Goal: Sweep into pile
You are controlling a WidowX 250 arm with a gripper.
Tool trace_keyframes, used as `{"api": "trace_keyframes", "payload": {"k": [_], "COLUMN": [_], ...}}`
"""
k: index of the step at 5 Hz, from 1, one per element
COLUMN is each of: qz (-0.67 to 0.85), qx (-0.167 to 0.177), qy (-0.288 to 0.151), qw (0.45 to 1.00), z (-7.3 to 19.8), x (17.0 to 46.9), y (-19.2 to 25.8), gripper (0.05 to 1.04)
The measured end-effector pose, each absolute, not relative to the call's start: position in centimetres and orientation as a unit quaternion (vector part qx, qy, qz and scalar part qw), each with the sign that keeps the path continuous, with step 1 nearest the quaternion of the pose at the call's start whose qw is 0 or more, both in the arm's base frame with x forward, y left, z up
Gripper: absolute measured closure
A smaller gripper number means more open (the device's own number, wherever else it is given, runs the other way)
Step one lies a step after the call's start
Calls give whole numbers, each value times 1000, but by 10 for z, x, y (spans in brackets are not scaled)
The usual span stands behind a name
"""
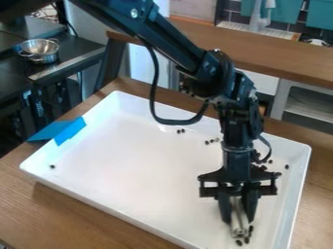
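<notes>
The gripper [237,212] hangs low over the near right part of a white tray [149,160], shut on a light grey tool [240,227] whose lower end is at the tray floor. A few dark bits [238,242] lie against and below that tool's end. Other dark pieces [181,131] lie near the tray's far side, with more [212,141] just left of the arm. Several [270,161] are scattered right of the gripper's wrist, partly hidden by the arm. A single piece [52,166] sits at the near left corner area.
Blue tape [70,131] sticks over the tray's left wall. The tray stands on a wooden table [84,209]. Behind are a wooden counter [260,48] and, at upper left, a metal bowl [40,50] on a dark surface.
</notes>
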State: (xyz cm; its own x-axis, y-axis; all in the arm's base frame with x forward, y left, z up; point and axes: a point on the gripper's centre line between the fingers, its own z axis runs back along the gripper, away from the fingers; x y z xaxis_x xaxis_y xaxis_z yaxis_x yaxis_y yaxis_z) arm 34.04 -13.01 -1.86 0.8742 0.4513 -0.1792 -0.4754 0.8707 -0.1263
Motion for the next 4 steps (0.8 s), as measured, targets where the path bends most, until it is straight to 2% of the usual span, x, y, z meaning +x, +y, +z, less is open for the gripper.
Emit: {"api": "trace_keyframes", "payload": {"k": [2,3,4], "qz": [257,263,281], "qx": [-100,-105,-118], "qy": [61,69,95], "qw": [959,957,948], "z": [-16,-13,6], "x": [368,365,352], "y": [-135,-119,-75], "gripper": [701,701,701]}}
